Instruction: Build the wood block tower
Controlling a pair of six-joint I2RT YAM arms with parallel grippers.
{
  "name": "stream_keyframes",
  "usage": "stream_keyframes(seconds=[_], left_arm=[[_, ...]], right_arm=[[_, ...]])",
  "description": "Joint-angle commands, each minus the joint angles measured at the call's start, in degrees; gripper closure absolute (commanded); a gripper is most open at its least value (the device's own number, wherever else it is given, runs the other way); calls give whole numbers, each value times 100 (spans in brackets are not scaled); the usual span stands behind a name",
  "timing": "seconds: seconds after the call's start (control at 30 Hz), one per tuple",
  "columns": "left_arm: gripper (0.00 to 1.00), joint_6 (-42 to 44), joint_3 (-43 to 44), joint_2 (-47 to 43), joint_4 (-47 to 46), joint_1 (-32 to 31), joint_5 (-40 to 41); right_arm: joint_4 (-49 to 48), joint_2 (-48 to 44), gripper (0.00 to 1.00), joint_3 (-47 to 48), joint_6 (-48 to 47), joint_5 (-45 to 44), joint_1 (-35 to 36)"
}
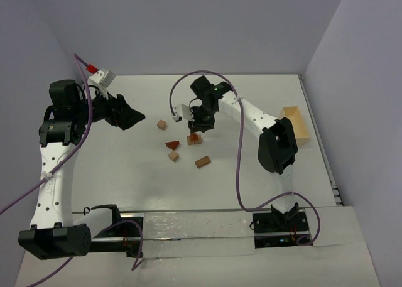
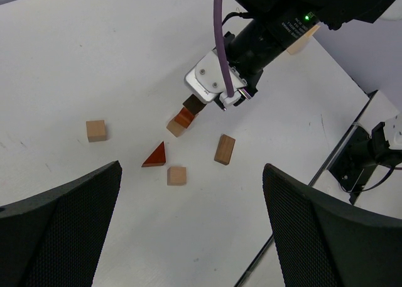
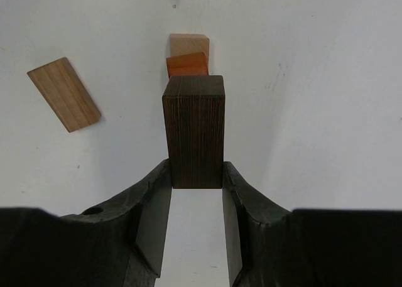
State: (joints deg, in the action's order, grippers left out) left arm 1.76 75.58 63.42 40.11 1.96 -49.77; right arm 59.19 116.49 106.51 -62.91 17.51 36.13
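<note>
My right gripper [image 1: 200, 125] [image 3: 196, 177] is shut on a dark brown block [image 3: 195, 130] and holds it upright right over a small stack, a reddish-orange block [image 3: 186, 64] on a tan block [image 3: 188, 44]. The left wrist view shows the dark block [image 2: 191, 103] just above the orange one [image 2: 184, 117]; I cannot tell whether they touch. A reddish triangular piece [image 2: 155, 156], two tan cubes [image 2: 96, 130] [image 2: 176, 175] and a brown bar [image 2: 224, 149] lie loose around the stack. My left gripper [image 1: 129, 117] [image 2: 191, 224] is open and empty, raised to the left of the blocks.
A pale wooden box [image 1: 295, 125] stands at the table's right edge, behind the right arm. The brown bar also shows in the right wrist view [image 3: 63, 93], left of the stack. Purple cables hang from both arms.
</note>
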Motion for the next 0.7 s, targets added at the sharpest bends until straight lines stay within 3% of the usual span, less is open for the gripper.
stream_keyframes(seconds=[0.0,0.67], left_arm=[[1,53,27,-119,-126,-20,-156],[1,79,27,-101,-108,-20,-165]], right_arm=[[30,125,92,255,-250,-151,87],[49,559,91,423,-274,-266,333]])
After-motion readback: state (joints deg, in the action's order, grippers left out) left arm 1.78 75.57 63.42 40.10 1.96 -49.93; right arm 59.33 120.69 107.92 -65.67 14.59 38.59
